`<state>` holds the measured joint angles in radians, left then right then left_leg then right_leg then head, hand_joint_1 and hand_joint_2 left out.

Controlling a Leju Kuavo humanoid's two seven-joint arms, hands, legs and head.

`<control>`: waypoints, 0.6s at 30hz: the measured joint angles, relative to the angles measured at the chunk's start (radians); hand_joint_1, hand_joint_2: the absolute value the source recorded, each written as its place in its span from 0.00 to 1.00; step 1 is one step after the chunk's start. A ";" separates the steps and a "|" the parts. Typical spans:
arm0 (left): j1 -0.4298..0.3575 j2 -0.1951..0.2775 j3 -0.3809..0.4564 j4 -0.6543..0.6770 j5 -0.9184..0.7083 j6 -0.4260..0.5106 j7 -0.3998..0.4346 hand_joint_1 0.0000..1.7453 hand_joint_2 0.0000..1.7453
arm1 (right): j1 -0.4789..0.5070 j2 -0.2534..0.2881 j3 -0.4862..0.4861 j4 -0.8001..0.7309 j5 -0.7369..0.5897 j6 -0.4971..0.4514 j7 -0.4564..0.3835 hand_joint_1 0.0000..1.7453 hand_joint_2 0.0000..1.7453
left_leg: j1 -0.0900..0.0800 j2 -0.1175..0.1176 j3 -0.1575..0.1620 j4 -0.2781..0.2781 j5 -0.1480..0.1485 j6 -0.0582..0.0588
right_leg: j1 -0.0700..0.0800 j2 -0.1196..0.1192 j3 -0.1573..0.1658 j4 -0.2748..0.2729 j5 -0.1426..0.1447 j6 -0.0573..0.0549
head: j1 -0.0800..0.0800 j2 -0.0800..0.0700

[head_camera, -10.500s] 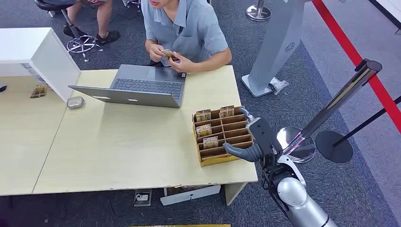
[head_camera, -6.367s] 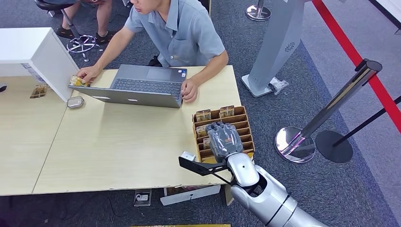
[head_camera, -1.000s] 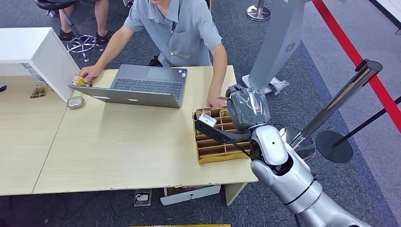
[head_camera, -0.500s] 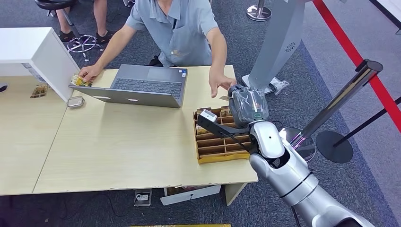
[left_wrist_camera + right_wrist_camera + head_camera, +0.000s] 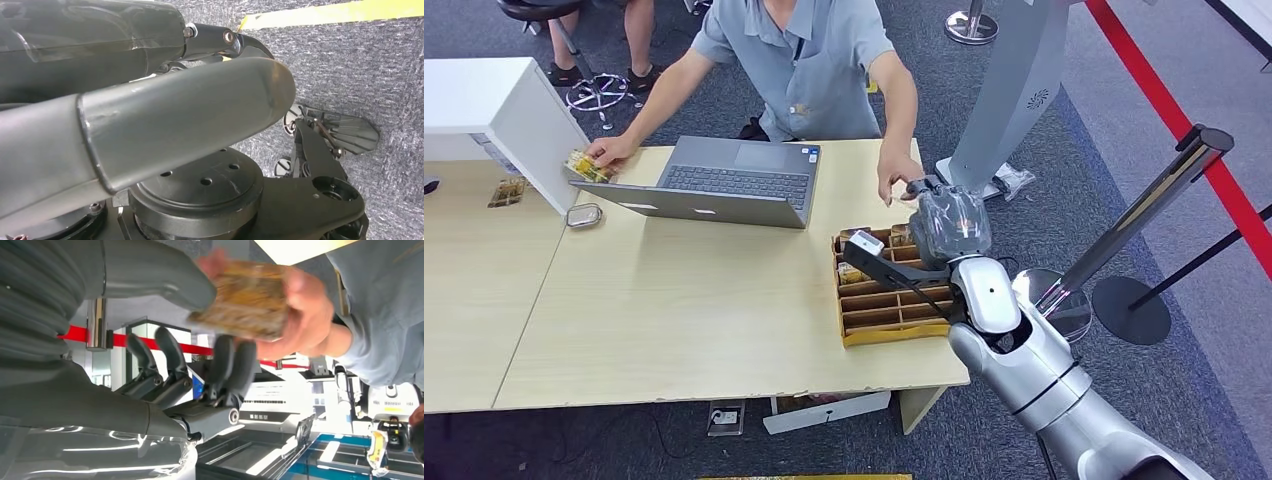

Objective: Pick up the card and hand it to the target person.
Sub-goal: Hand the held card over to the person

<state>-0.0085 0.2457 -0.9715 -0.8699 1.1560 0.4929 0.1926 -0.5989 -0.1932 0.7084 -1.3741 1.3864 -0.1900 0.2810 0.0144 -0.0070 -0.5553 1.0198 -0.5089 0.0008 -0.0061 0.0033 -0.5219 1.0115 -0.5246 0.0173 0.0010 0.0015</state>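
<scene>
Right hand is up over the far right corner of the desk, above the far end of the cardboard organizer. It is wide open, not holding the card: right wrist view shows the thumb and the dark fingers apart, card above the fingers. Person's hand is at the card too, fingers closed round its far end, so card is gripped only by the person. In the head view the card itself is mostly hidden by the robot hand.

Left hand: thumb big in the left wrist view, grey carpet behind; it's wide open.

Organizer sits at the right edge of the desk, a few cards standing in its far compartments. Open laptop is along the far edge, person in a grey shirt behind it. Their other hand rests near the white box at the far left, on another card. Small tin just beside the laptop's left corner.
</scene>
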 joint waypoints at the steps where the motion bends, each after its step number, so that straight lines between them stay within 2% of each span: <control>1: 0.000 0.000 0.000 0.001 0.000 0.000 0.000 0.00 0.00 | 0.002 0.001 -0.001 0.001 -0.004 -0.006 0.000 0.00 1.00 | 0.000 0.000 0.000 0.000 0.000 0.000 | 0.000 0.000 0.000 0.000 0.000 0.000 | 0.000 0.000; 4: 0.000 -0.001 0.000 0.003 0.006 0.004 -0.001 0.00 0.00 | 0.017 0.008 -0.014 -0.006 -0.045 -0.026 -0.002 0.00 1.00 | 0.000 0.000 0.000 0.000 0.000 0.000 | 0.000 0.000 0.000 0.000 0.000 0.000 | 0.000 0.000; 6: 0.001 -0.002 0.000 0.004 0.014 0.011 -0.003 0.00 0.00 | 0.037 0.013 -0.029 -0.023 -0.128 -0.037 -0.020 0.00 1.00 | 0.000 0.000 0.000 0.000 0.000 0.000 | 0.000 0.000 0.000 0.000 0.000 0.000 | 0.000 0.000; 13: 0.010 -0.003 0.004 0.003 0.045 0.068 -0.005 0.00 0.00 | 0.152 0.031 -0.095 -0.143 -0.596 -0.038 -0.123 0.00 1.00 | 0.000 0.000 0.000 0.000 0.000 0.000 | 0.000 0.000 0.000 0.000 0.000 0.000 | 0.000 0.000; 18: 0.024 -0.001 0.018 -0.011 0.055 0.096 -0.006 0.00 0.00 | 0.248 0.030 -0.143 -0.230 -0.864 -0.037 -0.164 0.00 1.00 | 0.000 0.000 0.000 0.000 0.000 0.000 | 0.000 0.000 0.000 0.000 0.000 0.000 | 0.000 0.000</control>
<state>0.0151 0.2445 -0.9539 -0.8809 1.2108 0.5886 0.1871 -0.3505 -0.1631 0.5653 -1.6041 0.5223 -0.2268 0.1171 0.0144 -0.0069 -0.5548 1.0197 -0.5091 0.0006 -0.0061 0.0034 -0.5220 1.0113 -0.5247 0.0173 0.0011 0.0015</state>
